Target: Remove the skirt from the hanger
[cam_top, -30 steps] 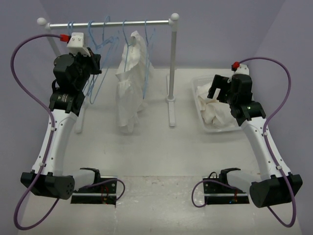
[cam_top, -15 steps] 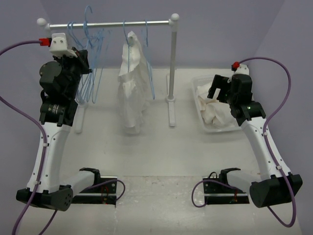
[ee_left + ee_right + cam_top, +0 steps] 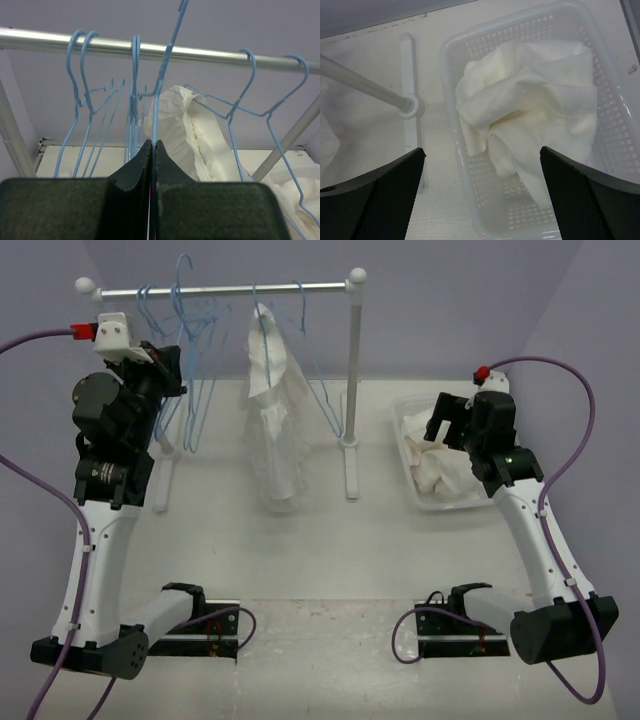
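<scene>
The skirt (image 3: pixel 440 465), a crumpled white cloth, lies in the clear plastic basket (image 3: pixel 455 502) at the right. It also fills the basket in the right wrist view (image 3: pixel 530 110). My right gripper (image 3: pixel 450 425) hangs open and empty above the basket's left side (image 3: pixel 482 150). My left gripper (image 3: pixel 172 368) is shut on the wire of a bare blue hanger (image 3: pixel 183 300). The hanger's hook stands above the rail (image 3: pixel 220 287). In the left wrist view the jaws (image 3: pixel 151 145) pinch that hanger (image 3: pixel 165 65) below the rail (image 3: pixel 200 52).
A long, narrow white garment (image 3: pixel 280 430) hangs on a blue hanger at mid-rail (image 3: pixel 195 135). Several empty blue hangers (image 3: pixel 205 390) hang left of it. The rack's right post (image 3: pixel 352 370) and foot stand between the garment and the basket (image 3: pixel 450 150).
My left arm has drawn back to the left and up with the blue hanger, whose hook now stands above the rail. The hanging garment has swung slightly right. The right arm has not moved.
</scene>
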